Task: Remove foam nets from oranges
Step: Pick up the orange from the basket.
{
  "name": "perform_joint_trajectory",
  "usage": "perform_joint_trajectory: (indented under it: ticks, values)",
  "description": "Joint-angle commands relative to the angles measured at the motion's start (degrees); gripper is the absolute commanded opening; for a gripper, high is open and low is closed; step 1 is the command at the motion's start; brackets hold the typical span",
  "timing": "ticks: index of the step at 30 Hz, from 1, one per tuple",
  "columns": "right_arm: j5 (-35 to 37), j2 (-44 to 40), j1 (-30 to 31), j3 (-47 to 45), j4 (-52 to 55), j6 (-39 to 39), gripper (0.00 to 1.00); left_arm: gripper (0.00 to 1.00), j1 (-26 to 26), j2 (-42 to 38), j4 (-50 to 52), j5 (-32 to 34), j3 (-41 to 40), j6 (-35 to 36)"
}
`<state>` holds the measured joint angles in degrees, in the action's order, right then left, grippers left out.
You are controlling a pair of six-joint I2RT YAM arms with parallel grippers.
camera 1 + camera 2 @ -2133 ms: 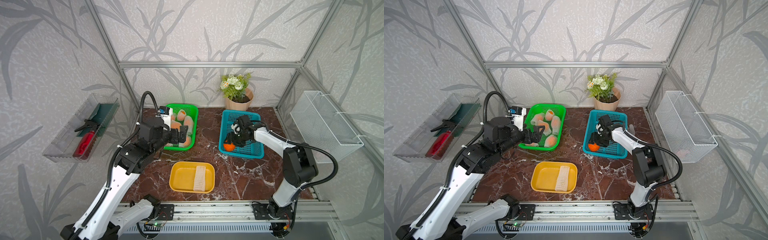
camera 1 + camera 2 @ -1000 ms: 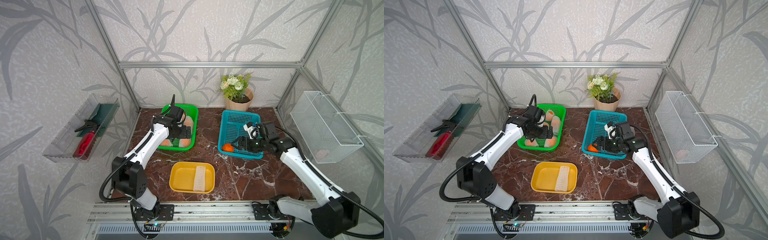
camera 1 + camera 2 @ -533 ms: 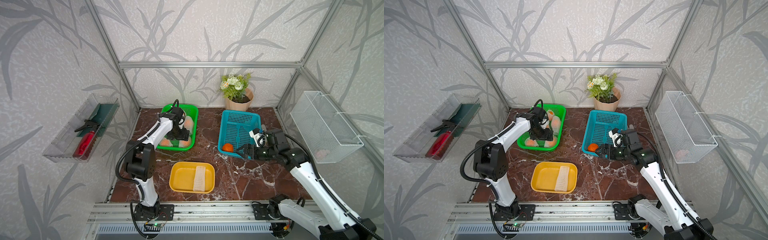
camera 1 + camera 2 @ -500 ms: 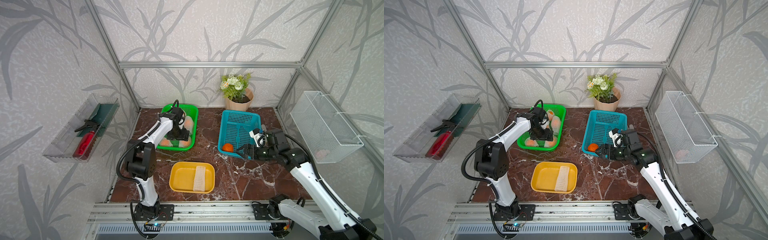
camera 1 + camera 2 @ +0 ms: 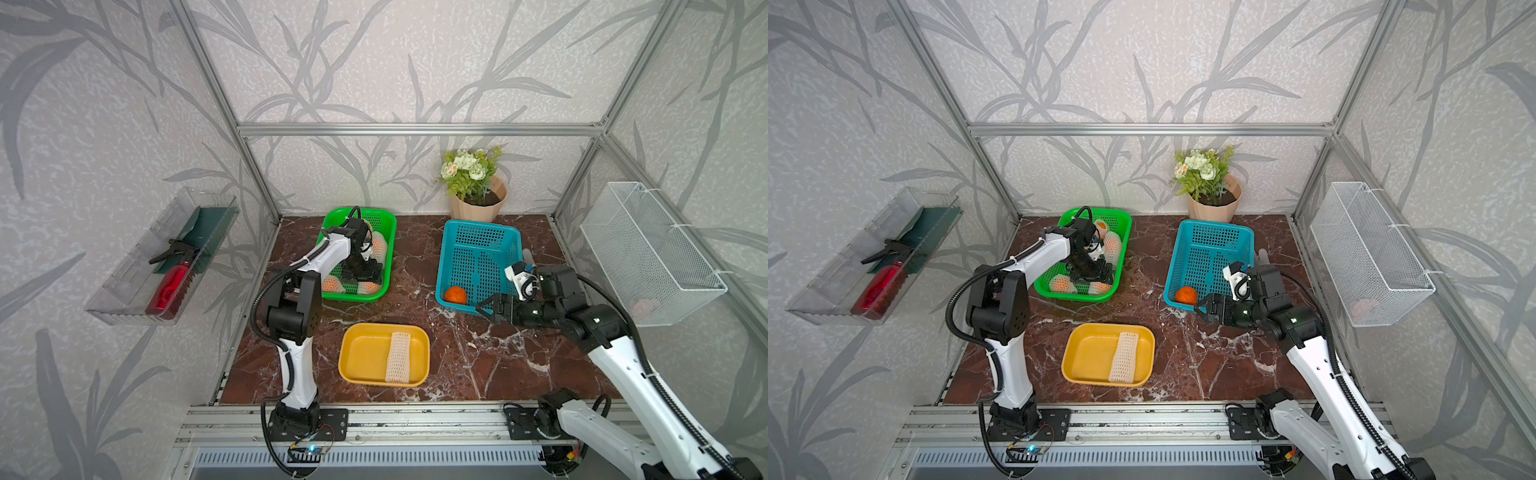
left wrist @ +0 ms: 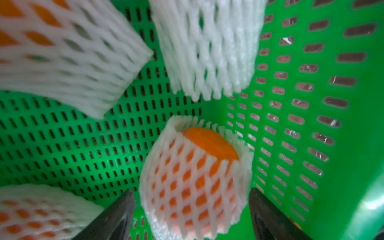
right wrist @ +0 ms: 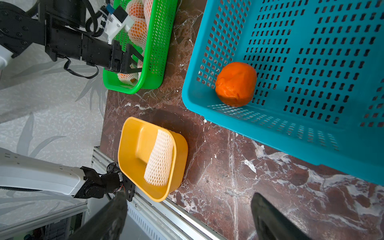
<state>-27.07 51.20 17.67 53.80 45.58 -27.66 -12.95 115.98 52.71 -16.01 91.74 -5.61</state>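
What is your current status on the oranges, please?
Left gripper open, jaws astride a netted orange in the green basket. Right gripper open and empty by the blue basket. One bare orange inside it, one foam net in yellow tray. Nothing blocking.

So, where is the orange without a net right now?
The bare orange lies inside the blue basket, in the near corner facing the yellow tray, just ahead of the open right gripper in both top views.
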Motion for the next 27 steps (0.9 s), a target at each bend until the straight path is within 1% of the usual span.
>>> perform_joint_trajectory:
  ticks: [1,5,10,12,15,19,23,27]
  values:
    - [0.5,-1.6,0.3,-0.7,1.5,-0.8,0.92,0.84,0.3,1.1,-0.7,-1.6,2.0,0.5]
    - [0.4,-1.6,0.3,-1.1,1.1,-1.4,0.92,0.84,0.3,2.2,-2.3,0.5,1.8,0.3]
    - [0.9,-0.8,0.3,0.2,1.9,-0.7,0.92,0.8,0.3,2.6,-4.7,1.0,1.0,-0.2]
    - [1.2,-1.1,0.3,-0.1,1.8,-0.7,0.92,0.74,0.3,2.5,-5.1,0.8,1.0,-0.2]
    - [1.4,-1.9,0.3,-1.4,1.2,-1.2,0.92,0.59,0.3,1.8,-5.4,1.1,0.8,0.4]
    - [2.0,-2.8,0.3,-3.1,0.8,-1.6,0.92,0.46,0.4,-0.6,-6.3,0.3,0.0,1.4]
    - [2.3,-2.9,0.3,-4.2,0.2,-1.9,0.92,0.42,0.5,-5.0,-8.5,-0.3,-3.0,1.1]
    - [2.4,-2.4,0.3,-4.5,-0.3,-1.8,0.92,0.42,0.5,-10.0,-11.0,-2.2,-6.2,0.3]
